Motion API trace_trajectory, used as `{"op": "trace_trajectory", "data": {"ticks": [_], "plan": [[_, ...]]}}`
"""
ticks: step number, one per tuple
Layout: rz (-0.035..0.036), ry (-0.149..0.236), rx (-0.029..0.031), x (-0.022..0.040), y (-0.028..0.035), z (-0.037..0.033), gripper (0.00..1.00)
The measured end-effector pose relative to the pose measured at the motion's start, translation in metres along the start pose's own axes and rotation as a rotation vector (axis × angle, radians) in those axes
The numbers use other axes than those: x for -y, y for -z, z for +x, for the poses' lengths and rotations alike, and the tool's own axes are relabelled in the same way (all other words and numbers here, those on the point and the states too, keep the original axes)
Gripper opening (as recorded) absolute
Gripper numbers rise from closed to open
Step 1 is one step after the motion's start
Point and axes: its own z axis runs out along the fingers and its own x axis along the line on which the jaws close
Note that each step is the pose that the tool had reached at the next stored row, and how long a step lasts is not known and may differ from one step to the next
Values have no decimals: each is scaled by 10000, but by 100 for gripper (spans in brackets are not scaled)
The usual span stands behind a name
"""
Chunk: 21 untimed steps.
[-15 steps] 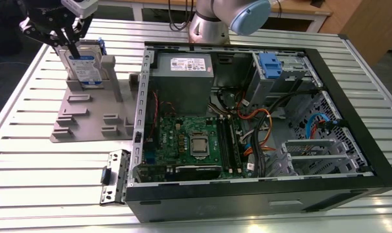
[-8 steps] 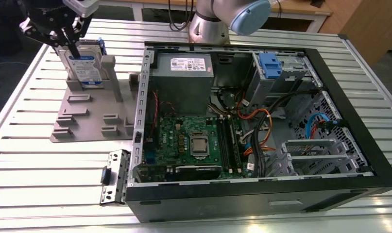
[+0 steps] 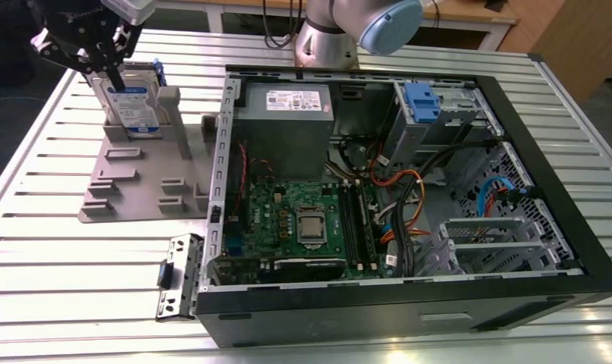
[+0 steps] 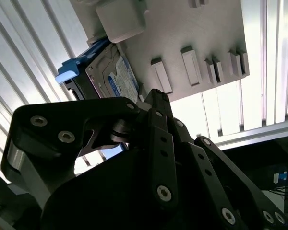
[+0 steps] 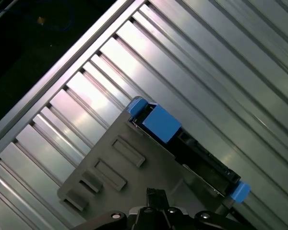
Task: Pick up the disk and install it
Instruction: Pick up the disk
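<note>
Disk | silver, framed by blue caddy, white-and-blue label, print not legible | is held upright in grey holder, at exterior view's left of open case | gripper is set right over disk; closed, holding nothing | counted: one disk, one holder, one case

The disk stands upright in a rack beside the case.
</note>
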Motion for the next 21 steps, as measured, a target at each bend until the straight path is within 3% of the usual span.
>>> {"op": "trace_trajectory", "data": {"ticks": [21], "plan": [[-38, 1439, -32, 0, 0, 0, 10]]}}
